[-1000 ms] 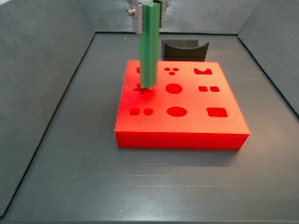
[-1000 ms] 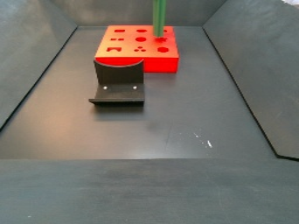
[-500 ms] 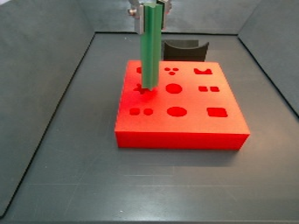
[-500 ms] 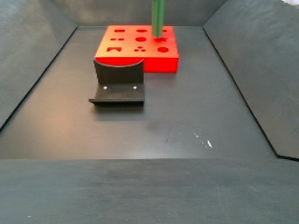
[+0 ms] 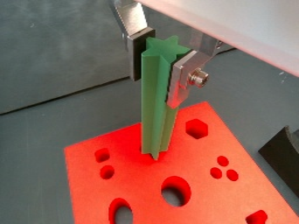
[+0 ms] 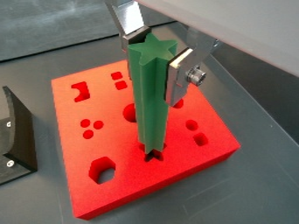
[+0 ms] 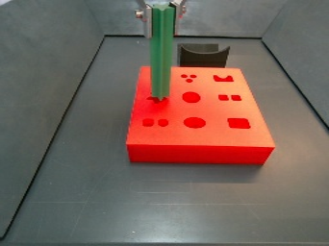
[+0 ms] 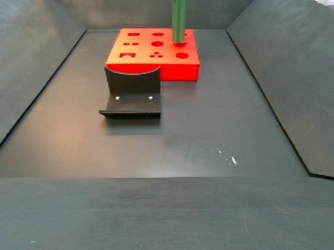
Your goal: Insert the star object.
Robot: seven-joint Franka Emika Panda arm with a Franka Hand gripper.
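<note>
Green and stiff-looking, the star object stood upright with its lower tip just above the star-shaped hole of the red block, near one edge of the block's top face. My gripper had closed on the bar's top end, a silver finger flat against one ridged side and the opposite one against the other, so the jaws were only as far apart as the bar is thick.

I judged the bar to be light, hard plastic, rigid enough not to bend along its length and unlikely to break. Its ridges gave my dark pads something to bite on, though smooth plastic can still slip under a downward push. Holding it so high left a long lever below my grip: any small tilt at the top would swing the tip and jam the points of the star against the hole's walls. A hold lower down would steer better, but the top grip kept my fingers clear of the block.

In a side view the bar looked close to vertical over the block, which sat on the dark table. The dark grey curved block lay behind the red one, well apart from the bar.
</note>
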